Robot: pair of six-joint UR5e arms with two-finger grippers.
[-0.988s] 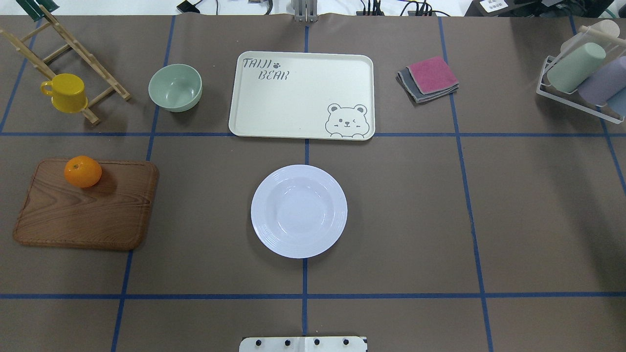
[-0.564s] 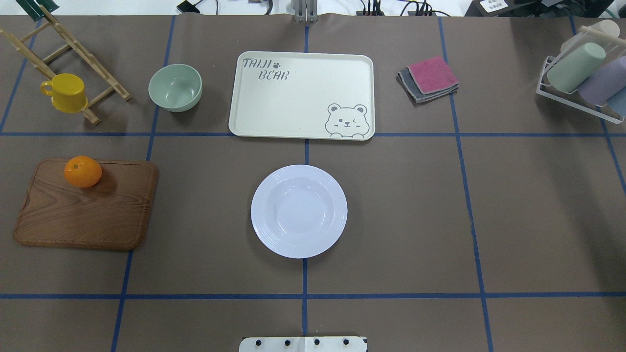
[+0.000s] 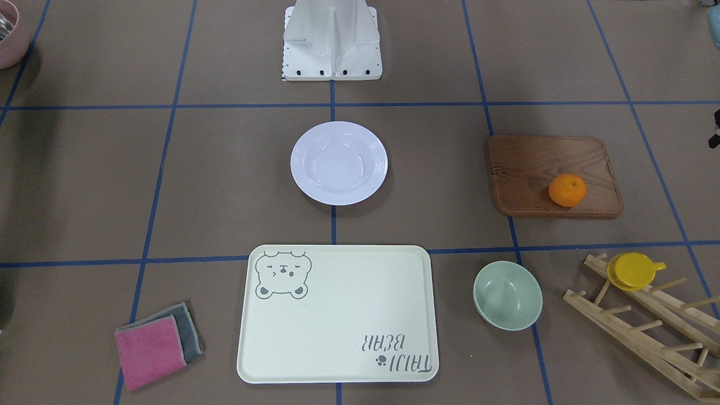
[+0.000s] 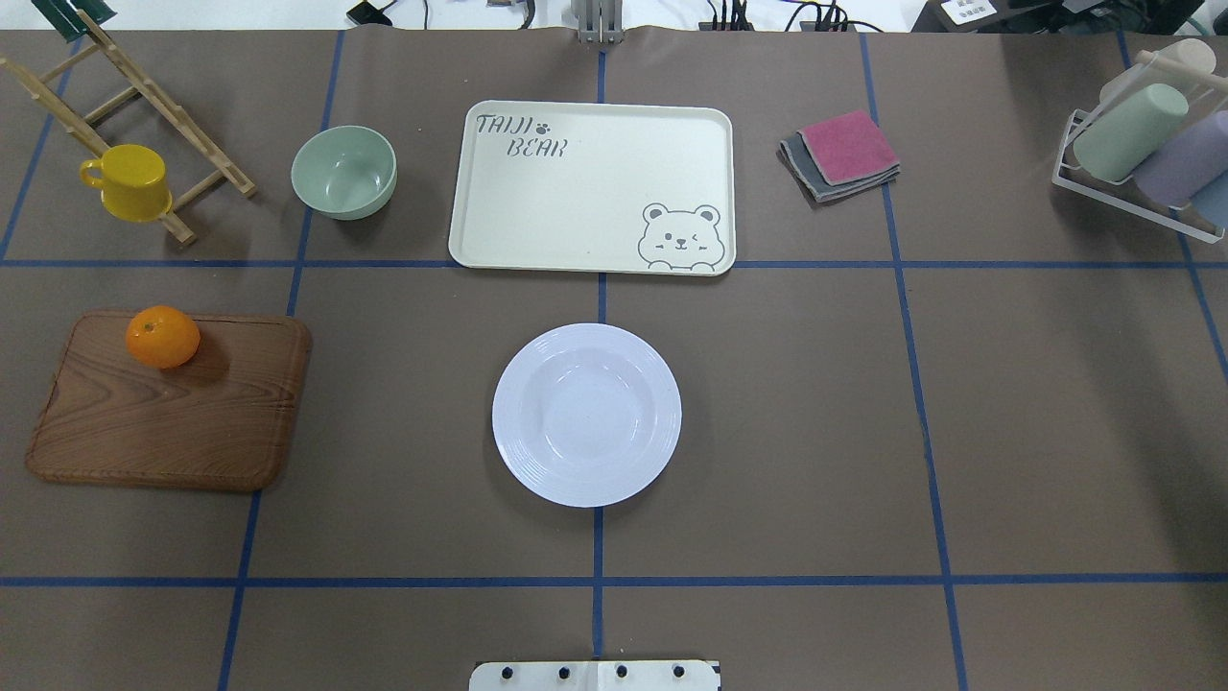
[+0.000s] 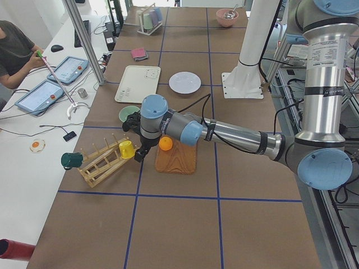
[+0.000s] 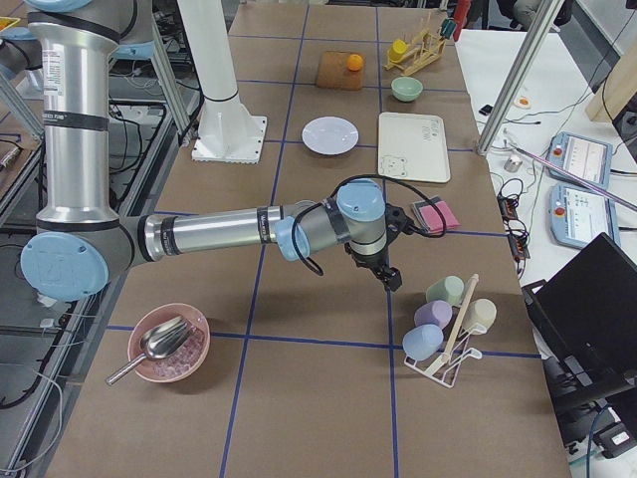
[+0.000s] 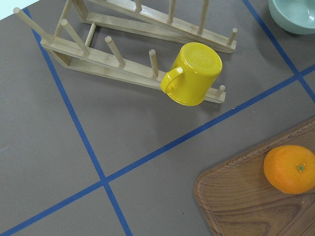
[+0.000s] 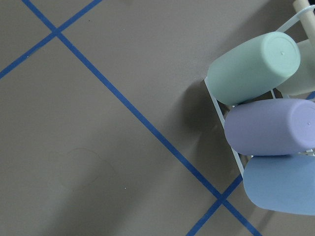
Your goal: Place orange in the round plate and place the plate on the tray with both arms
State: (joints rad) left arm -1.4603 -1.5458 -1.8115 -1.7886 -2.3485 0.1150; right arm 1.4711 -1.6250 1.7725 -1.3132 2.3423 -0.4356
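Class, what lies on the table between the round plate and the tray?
Nothing but bare brown table cover and blue tape lines lies between the round plate and the tray, as the overhead view shows.

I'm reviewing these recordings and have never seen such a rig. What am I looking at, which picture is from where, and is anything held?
This is a robot with two arms, each ending in a two-finger gripper. Two pictures look down on the table: one from behind the robot, one facing it, so sides are mirrored. Two look along the table from its ends; two come from wrist cameras. On the table: the orange on a wooden board, the empty round plate, the tray beyond it, a green bowl, a yellow cup on a wooden rack, folded cloths and a cup rack. The left gripper hovers near the orange, the right gripper near the cup rack. Neither appears to hold anything; both are open.
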